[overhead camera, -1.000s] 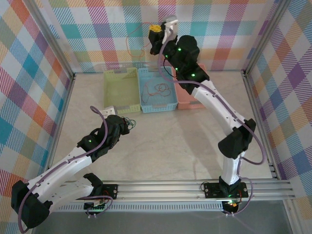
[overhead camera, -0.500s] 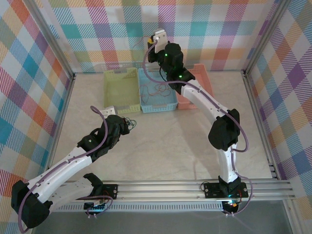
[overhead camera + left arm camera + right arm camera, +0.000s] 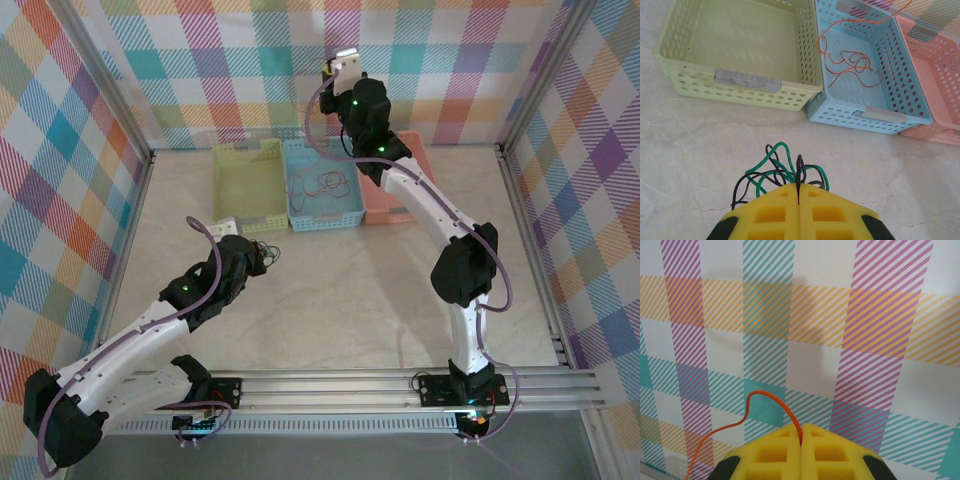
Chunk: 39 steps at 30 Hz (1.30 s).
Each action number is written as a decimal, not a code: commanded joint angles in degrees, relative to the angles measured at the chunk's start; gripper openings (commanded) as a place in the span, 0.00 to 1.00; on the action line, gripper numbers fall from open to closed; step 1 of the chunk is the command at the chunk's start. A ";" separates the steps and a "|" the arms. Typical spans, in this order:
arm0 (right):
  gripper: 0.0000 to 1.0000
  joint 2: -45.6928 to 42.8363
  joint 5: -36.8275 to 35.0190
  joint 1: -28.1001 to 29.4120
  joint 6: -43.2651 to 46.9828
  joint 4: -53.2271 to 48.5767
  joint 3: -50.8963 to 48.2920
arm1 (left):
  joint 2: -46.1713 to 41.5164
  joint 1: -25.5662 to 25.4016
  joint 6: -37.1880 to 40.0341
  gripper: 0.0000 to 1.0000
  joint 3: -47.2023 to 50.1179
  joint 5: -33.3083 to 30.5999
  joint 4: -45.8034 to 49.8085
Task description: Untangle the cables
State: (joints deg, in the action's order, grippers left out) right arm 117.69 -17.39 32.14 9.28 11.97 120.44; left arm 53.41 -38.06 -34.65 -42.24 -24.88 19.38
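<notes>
Three baskets (image 3: pixel 860 114) stand in the upper frame. Left jaws grip tangled black and green cables (image 3: pixel 799 167); right jaws pinch one orange cable (image 3: pixel 760 392).

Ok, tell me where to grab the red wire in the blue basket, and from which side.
Take the red wire at the bunched loops in the middle of the floor of the blue basket, coming straight down from above. The loops lie loose there, and the walls all round would likely block a sideways approach.

Green basket (image 3: pixel 690 82), blue basket (image 3: pixel 840 112), pink basket (image 3: pixel 926 133) (abreast)
</notes>
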 commanded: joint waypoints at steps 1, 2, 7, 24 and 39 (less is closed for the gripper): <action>0.00 -1.87 -0.02 -0.75 -0.35 1.01 1.90 | 0.42 0.01 1.14 0.00 -1.96 0.49 -1.06; 0.00 -1.92 -0.32 -0.85 -0.67 0.68 1.86 | 0.51 0.06 1.14 0.00 -1.89 0.51 -1.04; 0.00 -3.37 2.08 -0.94 -5.61 -0.25 -0.51 | 1.04 0.01 1.00 0.00 -1.92 1.19 -1.36; 0.10 2.75 -0.56 -1.82 -7.10 -2.04 -17.78 | 0.90 0.01 1.05 0.00 -1.90 1.51 -1.31; 0.44 -21.65 17.60 -1.82 -11.07 2.23 -47.91 | 1.74 0.01 3.01 0.00 -1.38 9.86 -6.32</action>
State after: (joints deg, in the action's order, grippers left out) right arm 104.09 -6.63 30.70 0.21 8.80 77.06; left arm 55.20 -38.09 -33.15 -42.26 -18.57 17.19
